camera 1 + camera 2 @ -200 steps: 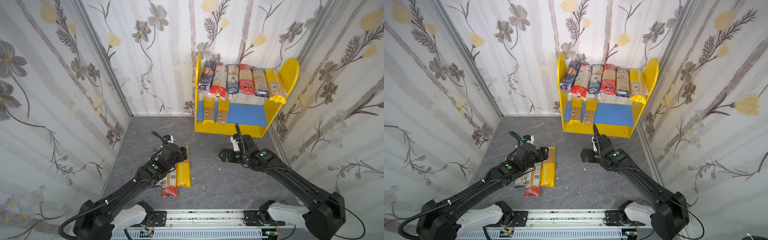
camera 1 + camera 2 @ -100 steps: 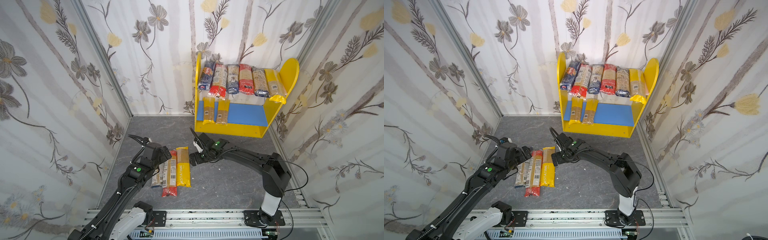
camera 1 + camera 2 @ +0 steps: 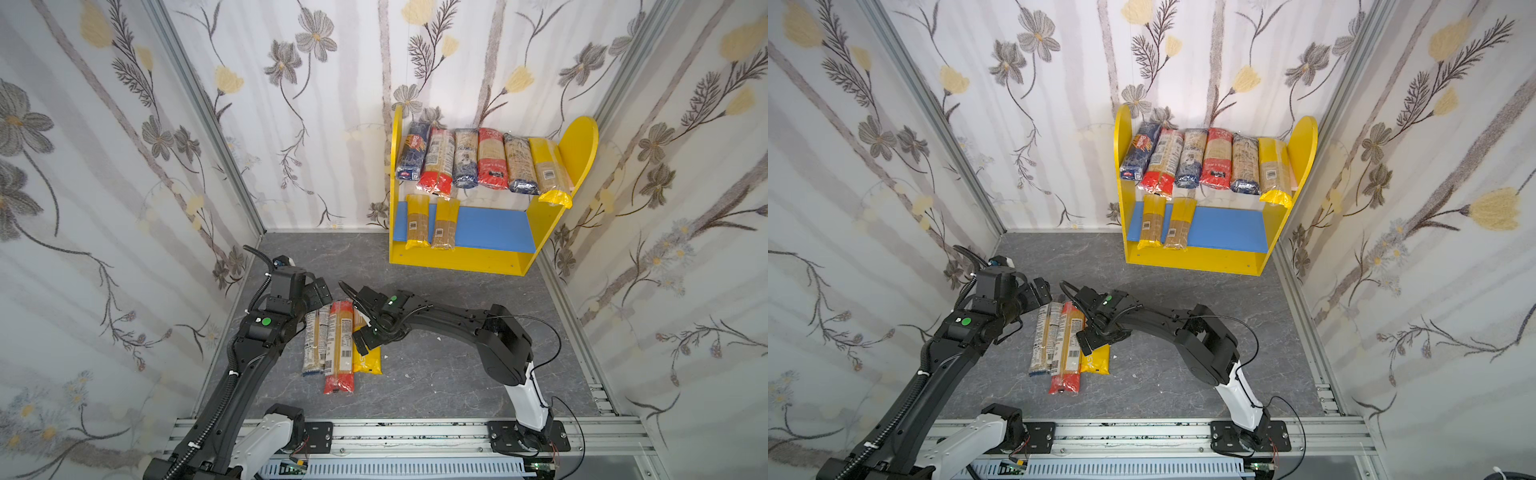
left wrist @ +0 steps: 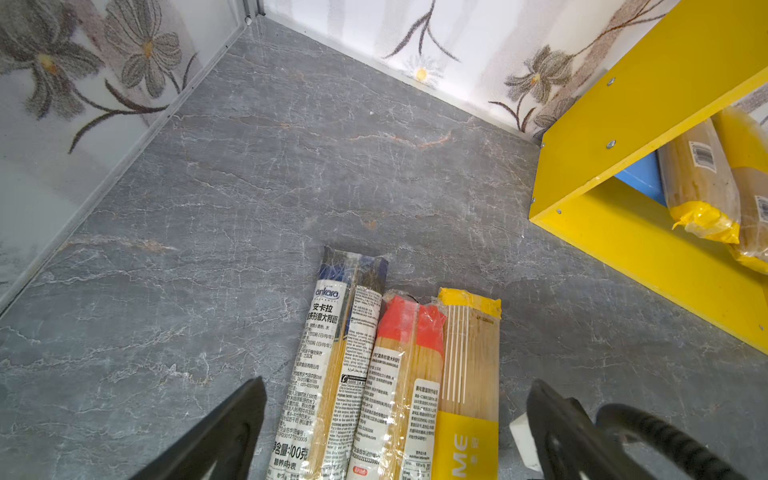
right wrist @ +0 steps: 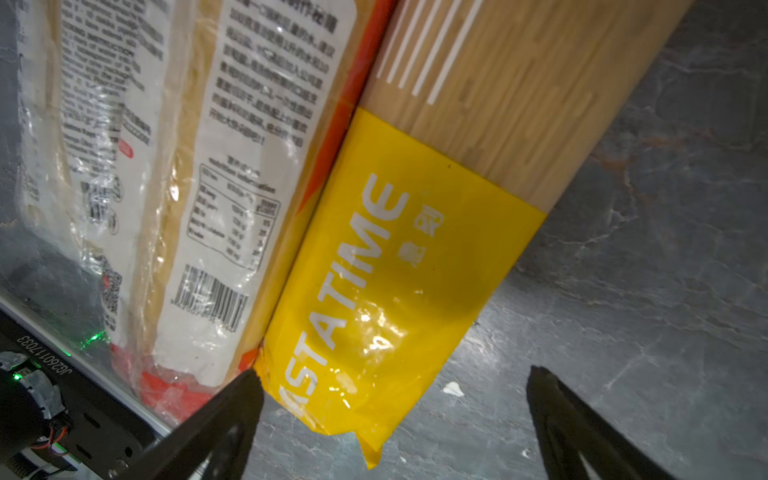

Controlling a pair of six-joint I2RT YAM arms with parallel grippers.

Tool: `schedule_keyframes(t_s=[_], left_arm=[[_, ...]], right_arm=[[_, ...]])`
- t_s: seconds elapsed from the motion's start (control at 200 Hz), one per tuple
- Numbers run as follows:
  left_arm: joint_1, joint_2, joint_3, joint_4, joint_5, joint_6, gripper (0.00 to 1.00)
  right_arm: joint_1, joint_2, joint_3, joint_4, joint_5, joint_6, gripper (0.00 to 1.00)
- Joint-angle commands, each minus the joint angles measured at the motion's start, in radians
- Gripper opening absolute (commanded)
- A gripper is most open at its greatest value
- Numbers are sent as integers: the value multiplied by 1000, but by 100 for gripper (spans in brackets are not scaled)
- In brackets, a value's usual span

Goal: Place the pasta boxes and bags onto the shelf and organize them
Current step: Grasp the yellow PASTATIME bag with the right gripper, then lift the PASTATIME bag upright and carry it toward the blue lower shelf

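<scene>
Shelf (image 3: 582, 145) stands at the back right corner of the desk (image 3: 436, 374), against the back wall.

Upper board: six packets (image 3: 492, 158) side by side, near ends overhanging the front edge. The leftmost is dark blue, the rightmost yellow-ended.

Lower blue board: two yellow-ended packets (image 3: 417, 222) side by side at its left end.

On the desk, toward the front left, three packets lie flat, parallel and touching. In both top views, from left to right, they are:
- blue-ended packet (image 3: 314, 340)
- red-ended packet (image 3: 340, 349), whose near end reaches closest to the front edge
- yellow packet (image 3: 368, 359)

Left arm (image 3: 266, 324): the left jaws sit over the far ends of the three packets. Left wrist view shows both fingers (image 4: 232, 428) spread wide. The blue-ended (image 4: 328, 353), red-ended (image 4: 399, 365) and yellow (image 4: 471, 365) packets lie on the desk between and beyond them. Nothing is held.

Right arm (image 3: 449, 318) reaches across the middle, with the right jaws over the yellow packet. In the right wrist view the jaws are wide. One finger (image 5: 224, 419) is at the seam between the red-ended packet (image 5: 232, 166) and the yellow end (image 5: 395, 270), and the other is over bare desk. The yellow end lies between them, not clamped. I cannot tell whether either finger touches the packet.
</scene>
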Motion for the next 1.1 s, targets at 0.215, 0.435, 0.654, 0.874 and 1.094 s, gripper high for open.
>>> schedule_keyframes(t_s=[0.215,0.435,0.654,0.874,1.094], left_arm=[[7,-7,22,-1,-19,30,100],[7,-17,7,-6,3,-5,100],[7,-120,-115,-7,54,-121,100],[6,-276,-247,-23,107,-226,100],[-19,-272,-243,-65,112,-237,100]], right_arm=[[22,70,-10,-62,123,46,100],[-21,-59,-246,68,164,87,100],[-49,-223,-443,209,168,32,100],[-28,-308,-519,365,143,4,100],[-7,-284,-549,445,123,25,100]])
